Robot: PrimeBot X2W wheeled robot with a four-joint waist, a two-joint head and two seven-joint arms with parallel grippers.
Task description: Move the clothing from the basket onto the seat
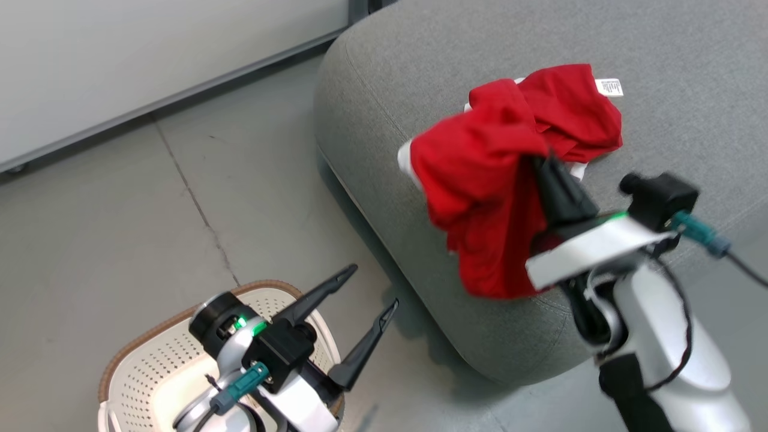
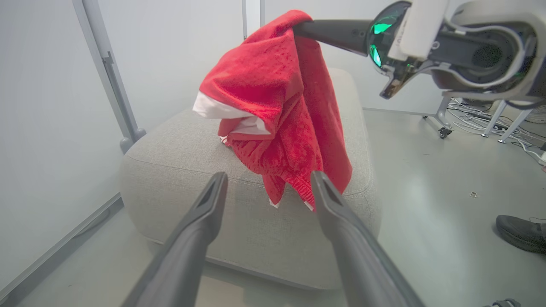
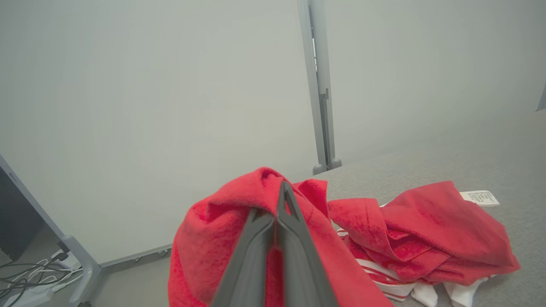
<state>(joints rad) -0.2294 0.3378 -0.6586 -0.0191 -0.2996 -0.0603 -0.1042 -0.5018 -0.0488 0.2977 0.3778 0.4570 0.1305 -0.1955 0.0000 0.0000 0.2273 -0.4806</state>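
The grey seat (image 1: pixel 660 54) fills the upper right of the head view. One red piece of clothing (image 1: pixel 576 108) with a white tag lies crumpled on it. A second red piece (image 1: pixel 480 198) hangs over the seat's front edge, pinched by my shut right gripper (image 1: pixel 548 161). In the right wrist view those fingertips (image 3: pixel 283 189) are buried in the held cloth (image 3: pixel 204 243), with the lying garment (image 3: pixel 426 230) beyond. My left gripper (image 1: pixel 372 288) stands open and empty above the white basket (image 1: pixel 138 345) at lower left. What the basket holds is hidden by my arm.
Grey floor (image 1: pixel 150 210) runs between basket and seat. A white wall panel (image 1: pixel 120 54) with a grey post (image 3: pixel 320 85) stands behind the seat. Cables and wheeled stand legs (image 2: pixel 490 123) lie to the right, and a person's dark shoe (image 2: pixel 520 232) rests on the floor.
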